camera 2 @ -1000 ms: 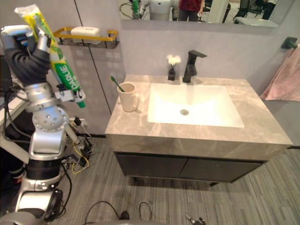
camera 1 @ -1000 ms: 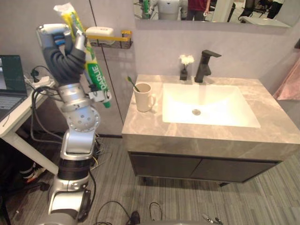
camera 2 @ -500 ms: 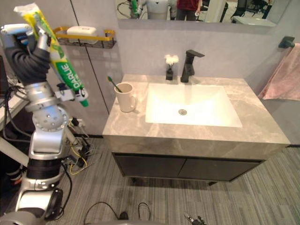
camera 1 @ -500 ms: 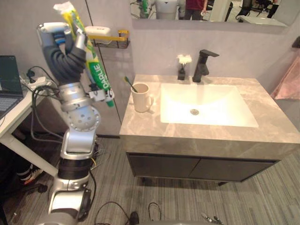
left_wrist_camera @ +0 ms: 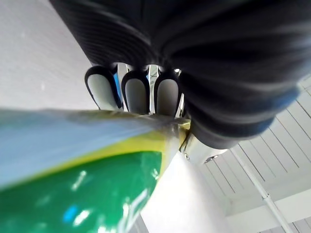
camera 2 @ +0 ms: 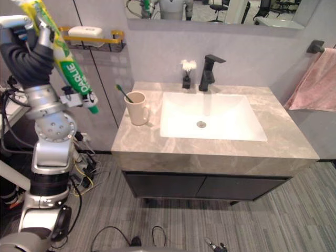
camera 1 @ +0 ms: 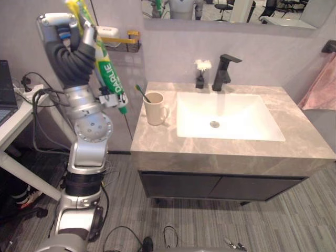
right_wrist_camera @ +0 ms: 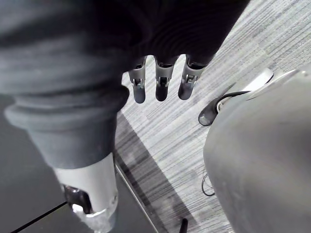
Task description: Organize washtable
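Left eye view: left robot hand [camera 1: 84, 42] is up high at the far left, well off the counter [camera 1: 236, 152]. Its fingers are clamped round a green-and-yellow toothpaste tube [camera 1: 109, 81], cap end pointing down. Mug [camera 1: 154, 108] with a green toothbrush [camera 1: 142, 93] stands on the counter's left side, just left of the sink [camera 1: 231, 118]. Black faucet [camera 1: 224, 72] is at the far edge.

Right eye view: same layout. The tube hangs in the air left of the mug, apart from it and not over the counter. Wall shelf [camera 2: 97, 38] with a soap bar is just beyond the hand.

Left wrist view: fingertips [left_wrist_camera: 137, 93] press on the tube near its flat end. Grip looks firm.

Right wrist view: right robot hand [right_wrist_camera: 163, 82] is idle, fingers straight, nothing in it, over the striped floor [right_wrist_camera: 194, 160].

My read: carry step. The tube is grasped but not placed. Likely target is the mug, next to the toothbrush; the shelf is also possible. Next move needs a swing right to above the mug, cap kept down, then a slow lower that clears the toothbrush and doesn't tip the mug, then release.
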Tool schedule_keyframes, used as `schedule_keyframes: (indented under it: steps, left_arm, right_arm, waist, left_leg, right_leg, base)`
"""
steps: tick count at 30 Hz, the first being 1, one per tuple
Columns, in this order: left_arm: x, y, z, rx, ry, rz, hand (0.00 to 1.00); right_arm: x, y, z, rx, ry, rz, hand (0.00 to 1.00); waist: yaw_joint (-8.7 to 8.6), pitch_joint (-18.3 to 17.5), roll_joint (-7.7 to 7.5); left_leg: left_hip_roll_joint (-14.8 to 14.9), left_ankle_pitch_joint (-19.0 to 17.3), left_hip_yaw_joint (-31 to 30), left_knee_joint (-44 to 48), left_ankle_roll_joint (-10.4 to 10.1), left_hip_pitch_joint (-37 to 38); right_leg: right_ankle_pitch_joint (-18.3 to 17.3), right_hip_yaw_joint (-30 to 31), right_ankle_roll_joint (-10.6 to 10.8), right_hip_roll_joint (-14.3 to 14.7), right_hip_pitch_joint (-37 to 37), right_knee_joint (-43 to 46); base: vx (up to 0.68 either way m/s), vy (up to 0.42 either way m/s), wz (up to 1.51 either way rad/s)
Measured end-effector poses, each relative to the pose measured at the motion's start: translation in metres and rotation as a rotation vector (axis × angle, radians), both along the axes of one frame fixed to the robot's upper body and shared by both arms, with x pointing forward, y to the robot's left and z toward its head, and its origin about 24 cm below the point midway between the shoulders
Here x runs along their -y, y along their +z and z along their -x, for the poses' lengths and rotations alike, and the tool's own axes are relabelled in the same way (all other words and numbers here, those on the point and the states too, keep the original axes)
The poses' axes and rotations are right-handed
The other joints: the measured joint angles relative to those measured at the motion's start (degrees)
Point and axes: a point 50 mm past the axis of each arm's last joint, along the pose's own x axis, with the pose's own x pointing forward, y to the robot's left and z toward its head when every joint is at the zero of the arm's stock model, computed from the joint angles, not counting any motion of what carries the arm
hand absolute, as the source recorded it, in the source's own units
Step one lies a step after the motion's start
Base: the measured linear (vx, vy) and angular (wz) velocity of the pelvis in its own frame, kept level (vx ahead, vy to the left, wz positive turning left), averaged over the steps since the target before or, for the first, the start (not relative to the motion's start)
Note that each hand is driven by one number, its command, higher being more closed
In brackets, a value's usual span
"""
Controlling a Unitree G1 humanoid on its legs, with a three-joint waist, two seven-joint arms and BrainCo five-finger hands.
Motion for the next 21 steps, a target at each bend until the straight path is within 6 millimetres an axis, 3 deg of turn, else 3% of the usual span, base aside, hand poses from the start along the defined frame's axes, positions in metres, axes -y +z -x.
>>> schedule_keyframes:
  steps: [5,11,18,21]
  left_arm:
    - [0.007,-0.005,-0.005,-0.032,-0.023,-0.010,1.00]
    - [0.030,-0.019,-0.026,-0.134,-0.098,-0.015,1.00]
    - [0.050,-0.021,-0.048,-0.230,-0.129,-0.079,1.00]
    - [0.054,-0.015,-0.057,-0.241,-0.117,-0.101,1.00]
  right_arm:
    - [0.001,0.000,0.002,-0.006,-0.030,-0.003,0.00]
    - [0.010,0.000,0.008,-0.023,-0.165,0.011,0.00]
    - [0.012,-0.002,0.018,-0.064,-0.284,0.023,0.00]
    - [0.012,-0.002,0.020,-0.066,-0.309,0.018,0.00]
  waist:
    - [-0.21,0.0,0.00]
    - [-0.53,-0.1,-0.25]
    - [-3.09,-0.1,-0.38]
    - [-3.15,0.1,-0.19]
  left_leg:
    - [0.0,0.0,-0.3,0.0,0.0,-0.4]
    - [-0.1,0.2,-0.3,0.0,-0.1,-2.2]
    - [0.1,0.4,0.3,0.0,0.2,-2.5]
    - [0.3,0.3,0.8,0.0,0.1,-2.7]
  right_leg:
    - [0.0,-0.1,0.0,0.0,-0.1,-0.2]
    - [0.3,-0.3,0.3,-0.1,-1.8,-0.2]
    - [0.8,0.3,0.4,0.0,-2.1,-0.3]
    - [0.8,0.8,0.3,0.1,-3.0,-0.2]
  base:
    - [0.00,0.000,0.04]
    - [0.00,0.000,0.01]
    - [0.02,0.002,-0.07]
    - [-0.03,-0.005,-0.10]
